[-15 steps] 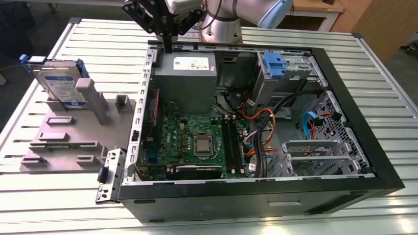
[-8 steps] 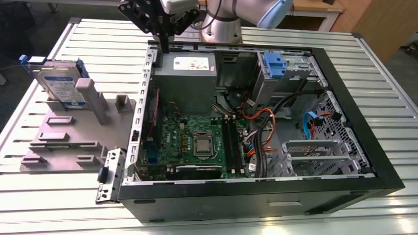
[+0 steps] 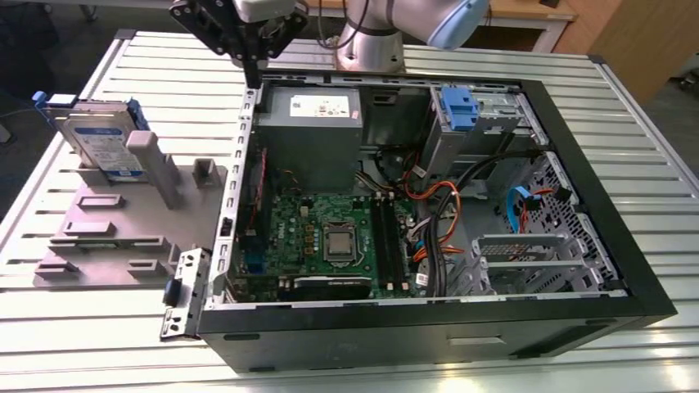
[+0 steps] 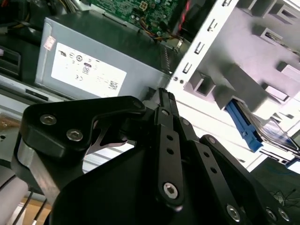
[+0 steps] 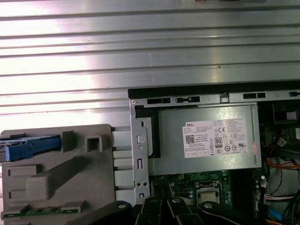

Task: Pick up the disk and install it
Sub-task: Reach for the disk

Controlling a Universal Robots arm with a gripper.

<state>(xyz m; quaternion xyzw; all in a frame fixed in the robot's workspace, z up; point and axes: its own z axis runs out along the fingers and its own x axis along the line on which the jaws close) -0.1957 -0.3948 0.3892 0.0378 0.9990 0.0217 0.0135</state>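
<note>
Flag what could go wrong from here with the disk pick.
1. The gripper hangs empty, jaws shut, just over the case wall; a sideways move toward the disk might clip it.
2. The disk stands upright beside a grey post on the fixture; the jaws may hit that post.
3. Loose orange cables lie near the drive bay and could snag.

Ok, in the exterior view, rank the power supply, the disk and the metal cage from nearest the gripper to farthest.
From the gripper:
1. Power supply, beside it.
2. Disk, on the exterior view's left.
3. Metal cage, the exterior view's lower right.
</note>
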